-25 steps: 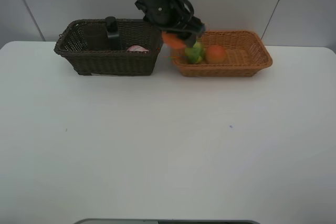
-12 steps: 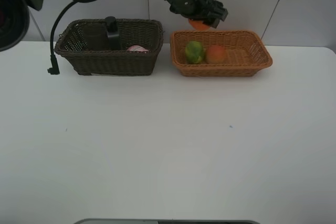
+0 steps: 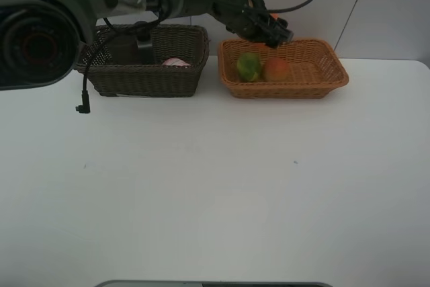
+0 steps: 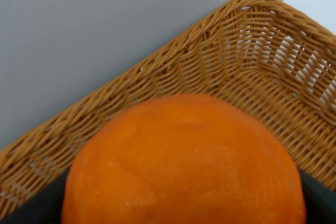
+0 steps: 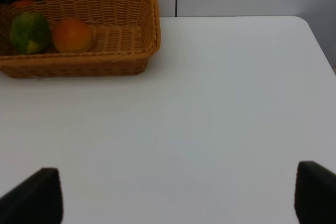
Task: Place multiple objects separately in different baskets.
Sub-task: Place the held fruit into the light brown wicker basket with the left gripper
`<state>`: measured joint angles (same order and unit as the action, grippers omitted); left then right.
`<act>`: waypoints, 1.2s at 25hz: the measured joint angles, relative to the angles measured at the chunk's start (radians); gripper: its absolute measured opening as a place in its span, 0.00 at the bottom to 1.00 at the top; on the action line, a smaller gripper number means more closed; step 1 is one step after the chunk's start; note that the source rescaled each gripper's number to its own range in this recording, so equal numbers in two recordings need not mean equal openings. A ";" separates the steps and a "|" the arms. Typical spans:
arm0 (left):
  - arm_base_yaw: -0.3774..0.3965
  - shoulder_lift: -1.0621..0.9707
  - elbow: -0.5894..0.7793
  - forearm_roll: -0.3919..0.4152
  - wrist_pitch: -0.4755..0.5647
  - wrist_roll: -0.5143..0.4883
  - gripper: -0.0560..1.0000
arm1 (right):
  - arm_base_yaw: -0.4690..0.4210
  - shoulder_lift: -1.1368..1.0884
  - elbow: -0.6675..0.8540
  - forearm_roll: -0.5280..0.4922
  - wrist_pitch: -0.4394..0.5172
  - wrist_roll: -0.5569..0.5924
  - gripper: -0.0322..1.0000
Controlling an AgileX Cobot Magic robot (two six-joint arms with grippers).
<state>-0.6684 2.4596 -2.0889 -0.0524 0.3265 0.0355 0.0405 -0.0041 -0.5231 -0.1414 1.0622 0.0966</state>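
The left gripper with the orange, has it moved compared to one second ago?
Yes. The left gripper carried the orange rightward from the gap between the baskets to above the light wicker basket's back rim.

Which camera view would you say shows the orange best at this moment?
The left wrist view: the orange fills the lower middle of the picture, over the light basket. The exterior high view shows only a sliver by the left gripper; the right wrist view catches just its edge in a corner.

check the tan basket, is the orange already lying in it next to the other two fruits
No, the orange sits in the left gripper above the tan basket.
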 joint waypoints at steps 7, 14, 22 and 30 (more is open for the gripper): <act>0.000 0.053 0.000 -0.009 -0.038 0.000 0.91 | 0.000 0.000 0.000 0.000 0.000 0.000 0.88; 0.000 0.063 0.000 -0.073 -0.037 0.000 0.91 | 0.000 0.000 0.000 0.000 0.000 0.000 0.88; 0.000 0.061 0.000 -0.087 -0.037 0.000 0.97 | 0.000 0.000 0.000 0.000 0.000 0.000 0.88; 0.000 0.021 -0.002 -0.089 -0.030 0.000 1.00 | 0.000 0.000 0.000 0.000 0.000 0.000 0.88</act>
<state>-0.6684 2.4806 -2.0912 -0.1410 0.2965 0.0355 0.0405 -0.0041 -0.5231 -0.1414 1.0622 0.0963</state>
